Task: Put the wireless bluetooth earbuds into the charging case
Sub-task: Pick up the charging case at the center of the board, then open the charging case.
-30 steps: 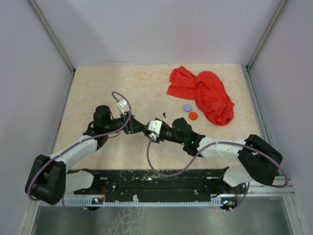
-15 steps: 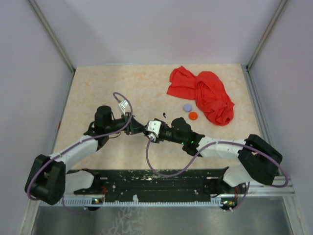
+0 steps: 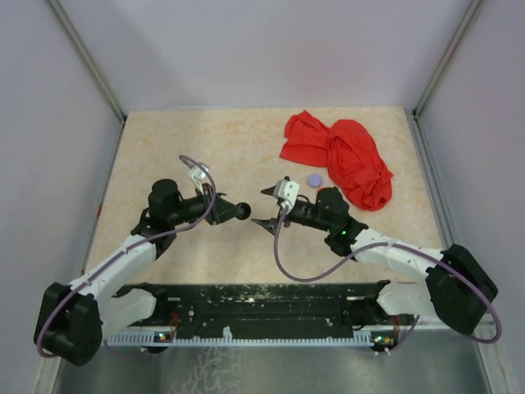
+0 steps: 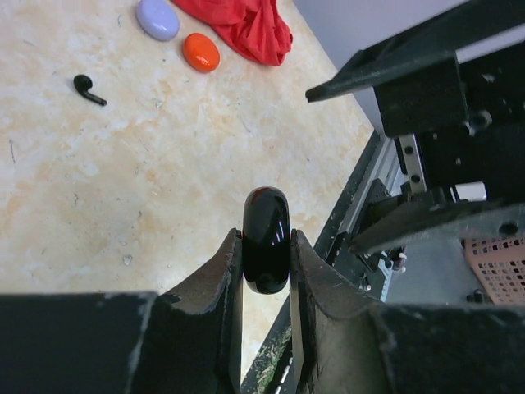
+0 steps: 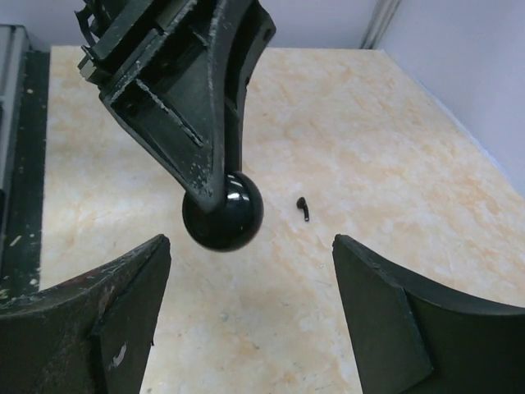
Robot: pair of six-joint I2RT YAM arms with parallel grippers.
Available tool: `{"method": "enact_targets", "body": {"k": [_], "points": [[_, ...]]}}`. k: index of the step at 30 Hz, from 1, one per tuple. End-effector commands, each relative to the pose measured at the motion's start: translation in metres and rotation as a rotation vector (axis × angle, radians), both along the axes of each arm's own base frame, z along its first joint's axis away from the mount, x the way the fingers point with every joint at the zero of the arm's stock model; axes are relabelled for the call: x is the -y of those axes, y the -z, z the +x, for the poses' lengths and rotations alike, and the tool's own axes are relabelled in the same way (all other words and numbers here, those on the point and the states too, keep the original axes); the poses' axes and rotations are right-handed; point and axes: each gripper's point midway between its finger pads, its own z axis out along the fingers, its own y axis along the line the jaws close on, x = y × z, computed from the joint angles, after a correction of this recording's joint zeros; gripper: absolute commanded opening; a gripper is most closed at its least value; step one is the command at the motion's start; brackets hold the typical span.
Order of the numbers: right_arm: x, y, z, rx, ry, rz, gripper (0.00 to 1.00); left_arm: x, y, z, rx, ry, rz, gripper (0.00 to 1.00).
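My left gripper (image 3: 236, 212) is shut on the charging case (image 4: 266, 240), a glossy round black puck held on edge between the fingers, above the table. The case also shows in the right wrist view (image 5: 223, 211), hanging from the left fingers. My right gripper (image 3: 261, 208) is open wide and empty, facing the case from the right with a small gap; in its own view (image 5: 250, 246) the case sits just ahead of the left jaw. One tiny black earbud (image 4: 89, 89) lies on the table and shows in the right wrist view (image 5: 304, 208) too. The second earbud is not in view.
A lavender disc (image 3: 314, 180) and a red-orange disc (image 4: 201, 52) lie near a crumpled red cloth (image 3: 340, 160) at the back right. The right arm covers the red-orange disc in the top view. A black rail (image 3: 262, 302) runs along the table's near edge.
The two grippers were together at the table's middle. The right gripper has pulled back to the right and opened. The left gripper has stayed nearly in place and now holds the case.
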Motion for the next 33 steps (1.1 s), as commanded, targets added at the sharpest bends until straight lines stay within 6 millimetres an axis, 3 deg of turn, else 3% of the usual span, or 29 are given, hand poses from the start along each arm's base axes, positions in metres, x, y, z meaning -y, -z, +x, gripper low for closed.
{"method": "enact_targets", "body": {"k": [1,6,11,33], "points": [[0.008,-0.034,-0.022,-0.097,-0.159,0.140,0.80,0.002,-0.024,-0.003,0.136,0.036,-0.029,0.00],[0.013,-0.047,-0.031,-0.196,-0.275,0.180,0.80,0.006,-0.049,-0.016,0.233,0.105,-0.101,0.00],[0.008,-0.052,-0.027,-0.274,-0.306,0.183,0.76,0.012,-0.063,-0.027,0.298,0.169,-0.144,0.00],[-0.007,-0.055,-0.033,-0.399,-0.432,0.200,0.44,0.032,-0.071,-0.051,0.385,0.302,-0.166,0.00]]}}
